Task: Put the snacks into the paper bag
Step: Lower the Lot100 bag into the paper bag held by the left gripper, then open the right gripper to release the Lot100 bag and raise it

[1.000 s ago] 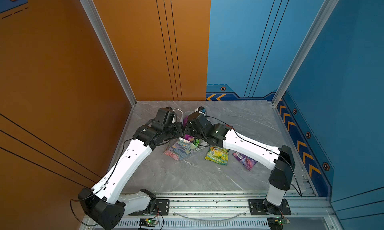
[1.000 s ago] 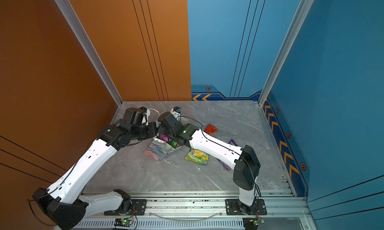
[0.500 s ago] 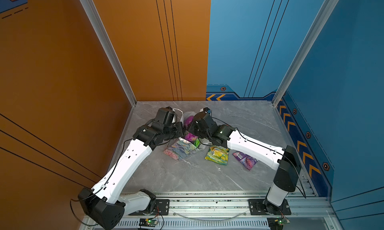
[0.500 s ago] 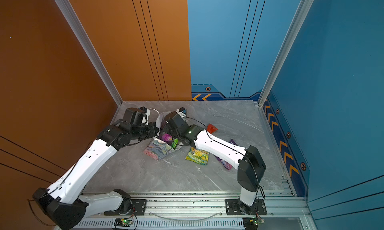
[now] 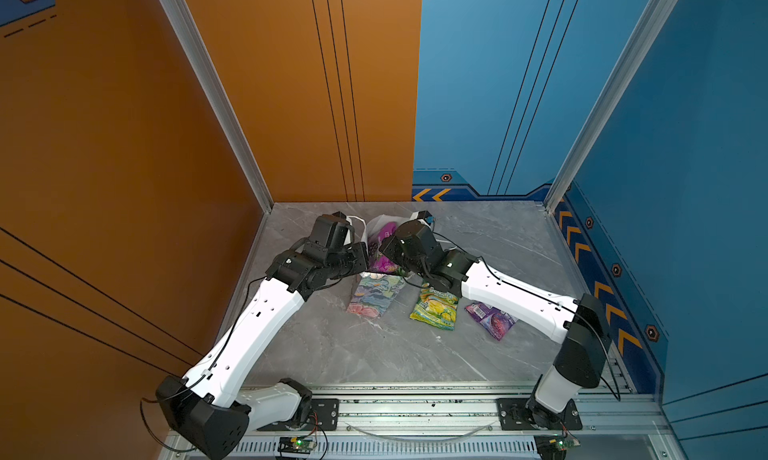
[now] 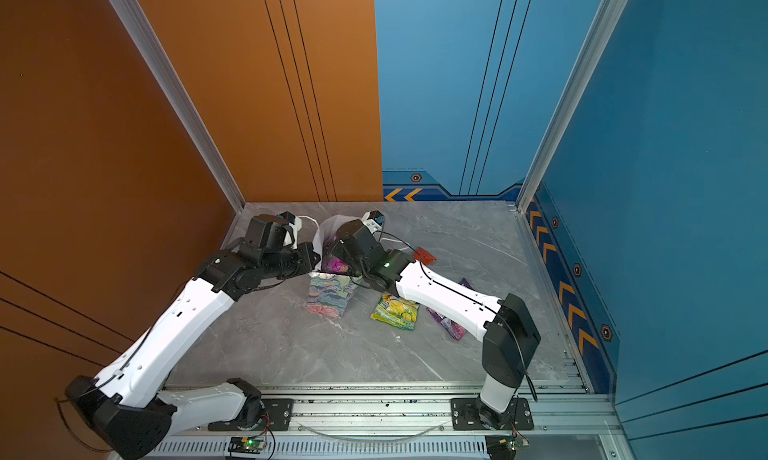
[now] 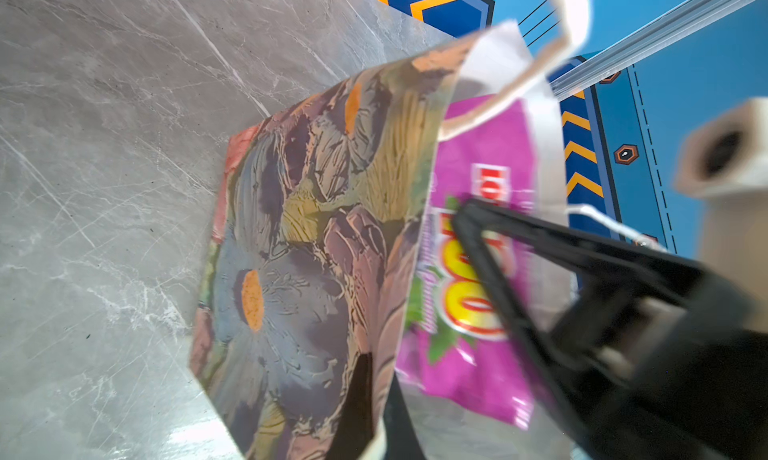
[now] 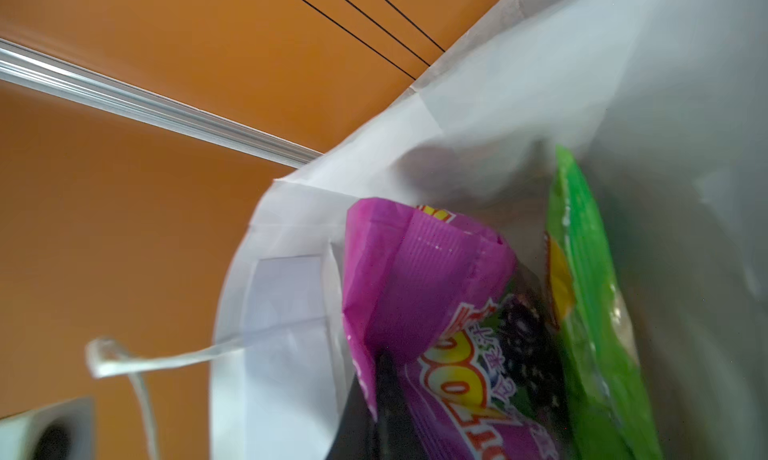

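A: What do the fingers hold?
B: The right gripper (image 7: 465, 221) is closed on the magenta packet (image 8: 415, 279), in the mouth of the paper bag (image 7: 299, 237); the left gripper (image 7: 376, 412) pinches the bag's rim.
A: And around?
B: A green packet (image 8: 590, 291) is inside; the lemon packet (image 5: 434, 310) and purple packet (image 5: 492, 320) lie on the table (image 5: 395, 354) beside.

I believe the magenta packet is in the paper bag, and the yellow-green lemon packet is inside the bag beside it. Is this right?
Not quite. Beside the magenta packet in the paper bag is the green packet, as the right wrist view shows. The yellow-green lemon packet lies on the table outside the bag, seen in both top views.
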Controlling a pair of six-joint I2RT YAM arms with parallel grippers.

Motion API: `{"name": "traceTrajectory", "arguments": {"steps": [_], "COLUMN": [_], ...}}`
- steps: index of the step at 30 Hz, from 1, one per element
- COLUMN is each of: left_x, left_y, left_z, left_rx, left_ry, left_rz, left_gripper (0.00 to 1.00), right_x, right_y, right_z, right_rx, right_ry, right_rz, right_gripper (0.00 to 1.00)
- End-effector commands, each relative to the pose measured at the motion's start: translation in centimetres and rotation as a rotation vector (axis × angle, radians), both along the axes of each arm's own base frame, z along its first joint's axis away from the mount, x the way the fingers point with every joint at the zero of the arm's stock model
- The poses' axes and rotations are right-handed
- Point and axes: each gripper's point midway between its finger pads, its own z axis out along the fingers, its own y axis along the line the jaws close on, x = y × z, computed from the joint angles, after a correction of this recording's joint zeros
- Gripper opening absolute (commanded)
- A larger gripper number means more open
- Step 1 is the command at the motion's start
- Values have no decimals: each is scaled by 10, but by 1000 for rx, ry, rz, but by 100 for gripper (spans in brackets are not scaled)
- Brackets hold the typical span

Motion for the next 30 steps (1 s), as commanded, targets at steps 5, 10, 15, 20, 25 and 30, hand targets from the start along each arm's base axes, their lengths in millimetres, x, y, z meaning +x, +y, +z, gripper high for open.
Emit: {"name": "traceTrajectory", "arguments": {"steps": [5, 10, 15, 20, 25, 30], "left_x": [1, 1, 1, 4, 8, 11], "left_y": [-15, -15, -12, -4, 4, 9], "left_z": [25, 26, 26, 23, 20, 19], "left_rx": [-72, -72, -69, -63, -65, -60], "left_ry": [-86, -86, -90, -84, -74, -78], "left_rz": [-64, -64, -50, -19, 15, 36], "left_gripper": [0, 0, 0, 0, 0, 0], "right_x": [8, 7, 7, 3, -6, -19], "right_y": [43, 45, 45, 28, 8, -21], "right_z": [0, -13, -19, 2, 30, 51], "right_rx": [81, 53, 47, -24, -72, -143], "right_ry": [20, 40, 58, 10, -49, -96], "right_rz": [52, 47, 50, 35, 29, 8], "right_gripper": [0, 0, 2, 41, 60, 66]}}
